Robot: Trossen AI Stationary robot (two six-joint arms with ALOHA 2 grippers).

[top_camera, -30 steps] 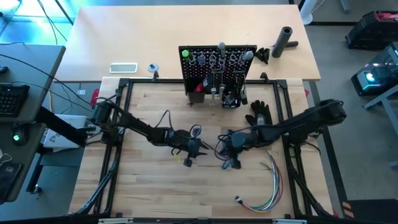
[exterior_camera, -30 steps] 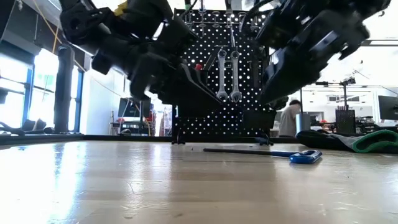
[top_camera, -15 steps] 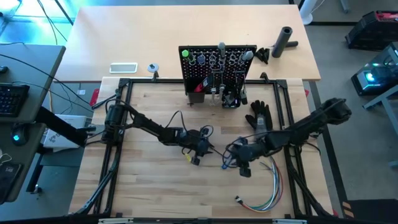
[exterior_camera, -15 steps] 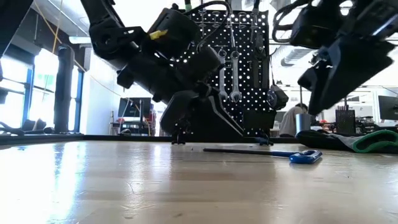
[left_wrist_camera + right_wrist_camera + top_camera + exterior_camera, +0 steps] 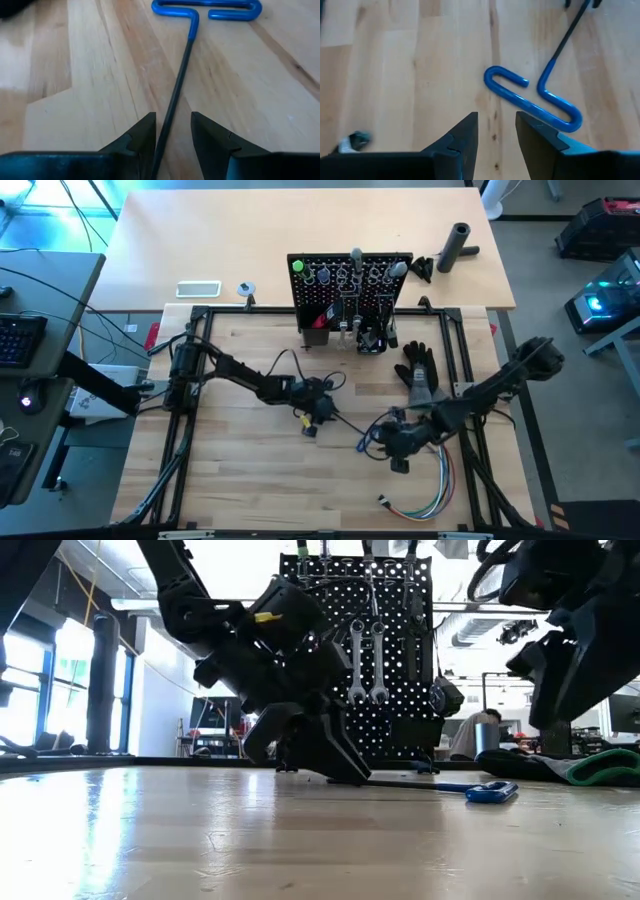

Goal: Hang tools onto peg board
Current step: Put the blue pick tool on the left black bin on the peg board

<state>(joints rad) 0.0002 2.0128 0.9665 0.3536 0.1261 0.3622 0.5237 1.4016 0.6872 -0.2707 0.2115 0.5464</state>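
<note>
A hex key with a blue looped handle [image 5: 207, 9] and a thin black shaft [image 5: 177, 85] lies flat on the wooden table [image 5: 250, 470], also seen in the high view [image 5: 365, 440]. My left gripper [image 5: 173, 135] is open and low at the table, a finger on each side of the shaft near its free end. My right gripper [image 5: 496, 135] is open above the table, just short of the blue handle [image 5: 535, 102], with nothing between its fingers. The peg board [image 5: 350, 280] stands upright at the far edge with several tools hung on it, among them silver wrenches [image 5: 367, 660]. My left gripper comes slanting down from the table's left, its fingers lying along the key's shaft [image 5: 162, 145]. The shaft runs close by one finger's [image 5: 145, 135] inner side; I cannot tell whether they touch. The key lies on the table.
A black glove [image 5: 418, 365] lies right of centre near the peg board, and a bundle of coloured wires [image 5: 435, 480] near the front right. A black cylinder [image 5: 458, 245] and a phone [image 5: 198, 288] sit on the far table. The frame rails [image 5: 185, 440] border the work area.
My left gripper has gone toward the table's right edge and down, tipping lower, until its fingers straddle the hex key's shaft. My right gripper has drawn away from the key toward the right and near edges. The hex key has stayed where it lay.
</note>
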